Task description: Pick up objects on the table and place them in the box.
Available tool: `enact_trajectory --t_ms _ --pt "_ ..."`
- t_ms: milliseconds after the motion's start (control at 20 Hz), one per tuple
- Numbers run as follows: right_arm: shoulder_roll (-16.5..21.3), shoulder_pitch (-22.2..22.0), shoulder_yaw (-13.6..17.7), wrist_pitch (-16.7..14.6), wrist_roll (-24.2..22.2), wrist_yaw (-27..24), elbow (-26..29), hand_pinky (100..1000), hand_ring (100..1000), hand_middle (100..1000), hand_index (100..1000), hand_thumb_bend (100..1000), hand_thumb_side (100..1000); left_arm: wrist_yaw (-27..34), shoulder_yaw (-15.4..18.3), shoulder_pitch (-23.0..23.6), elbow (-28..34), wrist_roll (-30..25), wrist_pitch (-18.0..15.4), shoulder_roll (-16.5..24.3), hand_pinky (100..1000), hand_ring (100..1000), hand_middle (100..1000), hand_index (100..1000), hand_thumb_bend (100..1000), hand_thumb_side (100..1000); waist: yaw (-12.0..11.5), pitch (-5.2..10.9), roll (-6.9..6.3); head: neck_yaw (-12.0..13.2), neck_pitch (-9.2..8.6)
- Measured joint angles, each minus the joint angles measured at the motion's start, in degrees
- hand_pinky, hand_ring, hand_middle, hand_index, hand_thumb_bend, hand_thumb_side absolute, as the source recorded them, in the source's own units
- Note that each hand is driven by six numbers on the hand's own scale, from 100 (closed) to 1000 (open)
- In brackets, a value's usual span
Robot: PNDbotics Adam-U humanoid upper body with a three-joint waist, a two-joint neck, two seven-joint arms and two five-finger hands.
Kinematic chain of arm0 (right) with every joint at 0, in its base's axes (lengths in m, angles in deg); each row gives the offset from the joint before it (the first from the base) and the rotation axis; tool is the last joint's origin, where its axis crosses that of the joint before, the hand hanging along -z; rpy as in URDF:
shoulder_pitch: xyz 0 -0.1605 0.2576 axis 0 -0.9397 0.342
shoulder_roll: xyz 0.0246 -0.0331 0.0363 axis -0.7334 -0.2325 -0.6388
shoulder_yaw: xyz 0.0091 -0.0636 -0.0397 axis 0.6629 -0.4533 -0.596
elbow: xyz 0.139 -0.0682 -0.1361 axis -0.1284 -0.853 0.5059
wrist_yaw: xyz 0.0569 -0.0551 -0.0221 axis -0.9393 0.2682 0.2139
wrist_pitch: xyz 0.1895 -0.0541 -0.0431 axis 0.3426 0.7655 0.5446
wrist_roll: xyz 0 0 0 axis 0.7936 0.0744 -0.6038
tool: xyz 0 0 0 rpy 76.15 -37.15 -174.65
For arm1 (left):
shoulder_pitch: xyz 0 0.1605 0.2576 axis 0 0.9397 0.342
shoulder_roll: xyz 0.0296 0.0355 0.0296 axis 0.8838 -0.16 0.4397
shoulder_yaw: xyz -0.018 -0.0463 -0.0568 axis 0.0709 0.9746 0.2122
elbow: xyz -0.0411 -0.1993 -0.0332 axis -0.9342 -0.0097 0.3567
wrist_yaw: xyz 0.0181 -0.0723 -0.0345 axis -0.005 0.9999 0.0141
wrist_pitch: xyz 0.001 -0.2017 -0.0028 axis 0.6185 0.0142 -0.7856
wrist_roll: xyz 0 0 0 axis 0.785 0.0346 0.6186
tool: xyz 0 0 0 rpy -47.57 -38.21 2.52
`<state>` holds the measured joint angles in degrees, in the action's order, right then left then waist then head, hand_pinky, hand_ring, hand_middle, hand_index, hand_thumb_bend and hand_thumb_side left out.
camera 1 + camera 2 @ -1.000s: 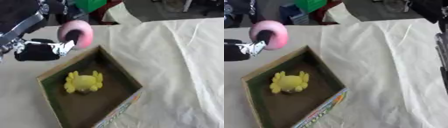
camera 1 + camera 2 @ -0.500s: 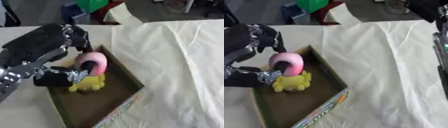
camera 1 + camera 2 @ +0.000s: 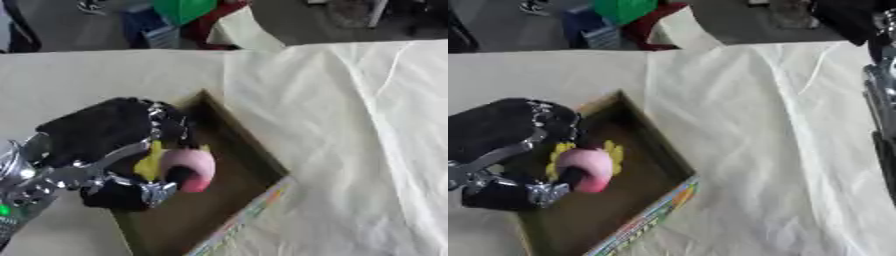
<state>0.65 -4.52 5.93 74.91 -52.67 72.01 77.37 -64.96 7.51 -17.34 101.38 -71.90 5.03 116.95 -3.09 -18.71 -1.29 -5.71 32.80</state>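
My left hand (image 3: pixel 101 135) reaches in from the lower left and is down over the open cardboard box (image 3: pixel 254 155). It is shut on a pink round toy (image 3: pixel 192 169), pinched between thumb and fingers well above the box floor. A yellow toy (image 3: pixel 150 162) lies in the box right behind the pink one, mostly hidden by the hand. Only my right arm (image 3: pixel 881 95) shows, at the right edge of the right eye view; its hand is out of sight.
The box sits on a table under a cream cloth (image 3: pixel 350 125) with folds running across it. Past the far edge stand a green object (image 3: pixel 184 9) and a blue crate (image 3: pixel 144 27) on the floor.
The left hand has gone lower over the box with the pink toy, which is now held above the yellow toy.
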Motion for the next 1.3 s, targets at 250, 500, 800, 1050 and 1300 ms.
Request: enact_trajectory --t_ms 250,500,800,1050,1300 --pt "-0.05 -0.03 0.00 0.00 -0.02 0.00 0.00 663 699 524 801 100 383 -1.56 -0.79 0.76 0.00 -5.73 -0.12 -0.48 553 768 726 872 143 467 0.00 0.00 0.02 0.00 0.37" --pt "-0.06 -0.09 0.00 0.03 -0.05 0.00 0.00 664 700 525 801 100 385 -4.04 -0.70 0.81 0.00 -8.33 -0.77 -0.65 664 872 833 940 466 892 -0.05 0.02 0.02 0.00 0.43" --pt "-0.07 -0.47 0.00 0.09 -0.11 0.00 0.00 664 701 526 801 100 387 -7.51 0.70 0.79 0.00 -6.90 -2.03 -1.06 692 903 868 956 524 958 -0.16 0.34 0.04 0.01 0.59" --pt "-0.36 -0.48 0.00 0.02 -0.06 0.00 0.00 664 703 529 802 100 391 -6.03 5.39 1.04 0.00 0.19 -1.35 -2.69 624 849 809 924 327 1000 -0.86 0.91 0.13 -0.37 1.47" --pt "-0.83 -0.51 0.02 -0.18 0.42 0.06 0.21 666 707 536 804 100 397 1.87 13.83 4.28 0.01 15.77 2.35 -5.03 560 795 750 903 118 1000 -1.68 1.76 0.10 -1.90 1.90"
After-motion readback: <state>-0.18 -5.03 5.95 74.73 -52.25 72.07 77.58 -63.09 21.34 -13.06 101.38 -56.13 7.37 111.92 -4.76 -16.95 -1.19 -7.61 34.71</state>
